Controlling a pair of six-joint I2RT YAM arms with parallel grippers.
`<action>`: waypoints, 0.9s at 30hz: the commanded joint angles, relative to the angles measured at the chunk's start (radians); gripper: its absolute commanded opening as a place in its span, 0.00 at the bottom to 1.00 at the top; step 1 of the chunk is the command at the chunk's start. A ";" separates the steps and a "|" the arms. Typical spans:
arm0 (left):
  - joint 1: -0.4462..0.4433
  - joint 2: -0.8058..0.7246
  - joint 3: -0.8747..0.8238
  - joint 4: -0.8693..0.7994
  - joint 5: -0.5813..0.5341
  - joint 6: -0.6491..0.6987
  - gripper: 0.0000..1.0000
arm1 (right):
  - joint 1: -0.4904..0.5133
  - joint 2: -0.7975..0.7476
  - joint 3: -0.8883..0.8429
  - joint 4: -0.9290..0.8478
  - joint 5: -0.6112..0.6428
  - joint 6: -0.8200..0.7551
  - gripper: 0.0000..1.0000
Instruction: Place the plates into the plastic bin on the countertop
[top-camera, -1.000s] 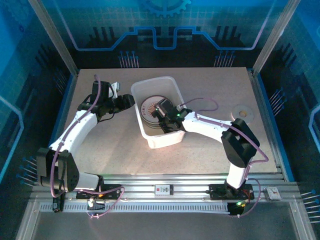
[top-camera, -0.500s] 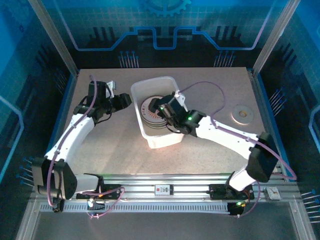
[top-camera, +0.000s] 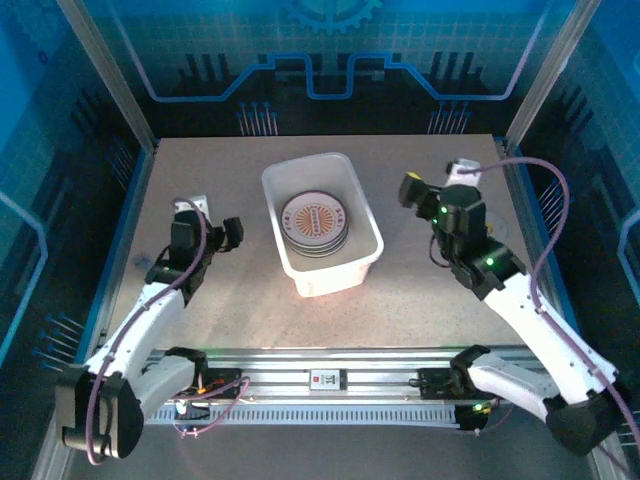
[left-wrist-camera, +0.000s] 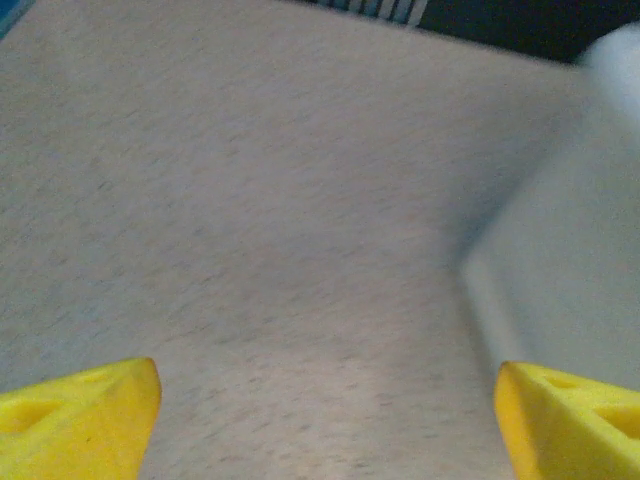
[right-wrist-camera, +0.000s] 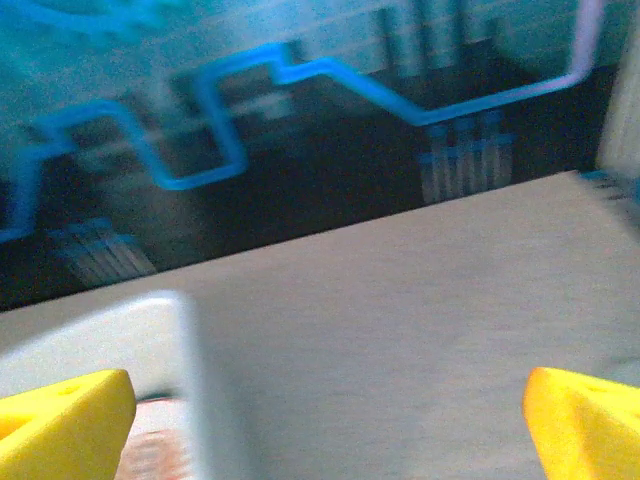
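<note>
The plastic bin (top-camera: 322, 268) stands mid-countertop (top-camera: 240, 290) with a stack of plates (top-camera: 315, 220) inside; the top plate has an orange-brown patterned centre. My left gripper (top-camera: 232, 232) hovers left of the bin, apart from it and open. In the left wrist view its gripper (left-wrist-camera: 325, 420) has bare countertop between the yellow fingertips (left-wrist-camera: 85, 415), and the bin wall (left-wrist-camera: 590, 240) lies to the right. My right gripper (top-camera: 411, 190) is right of the bin, raised and open. In the right wrist view that gripper (right-wrist-camera: 325, 425) holds nothing, and the bin's corner (right-wrist-camera: 130, 340) with a plate edge (right-wrist-camera: 150, 450) sits at lower left.
Blue edging and metal frame posts (top-camera: 110, 75) border the countertop. A dark blue back wall (right-wrist-camera: 300, 130) rises behind its far edge. The arms' base rail (top-camera: 320, 380) runs along the near side. Open countertop lies in front of the bin.
My right arm has pulled out of the bin and swung up to the right. My left arm has drawn back from the bin's left rim toward the near left, and its jaws have opened wider.
</note>
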 joint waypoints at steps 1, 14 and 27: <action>0.006 0.046 -0.065 0.209 -0.260 0.062 0.95 | -0.110 -0.025 -0.219 0.098 0.036 -0.215 1.00; 0.037 0.355 -0.209 0.797 -0.128 0.219 0.98 | -0.340 0.291 -0.665 0.999 -0.126 -0.331 1.00; 0.059 0.556 -0.311 1.209 0.032 0.226 0.99 | -0.401 0.581 -0.615 1.245 -0.503 -0.429 1.00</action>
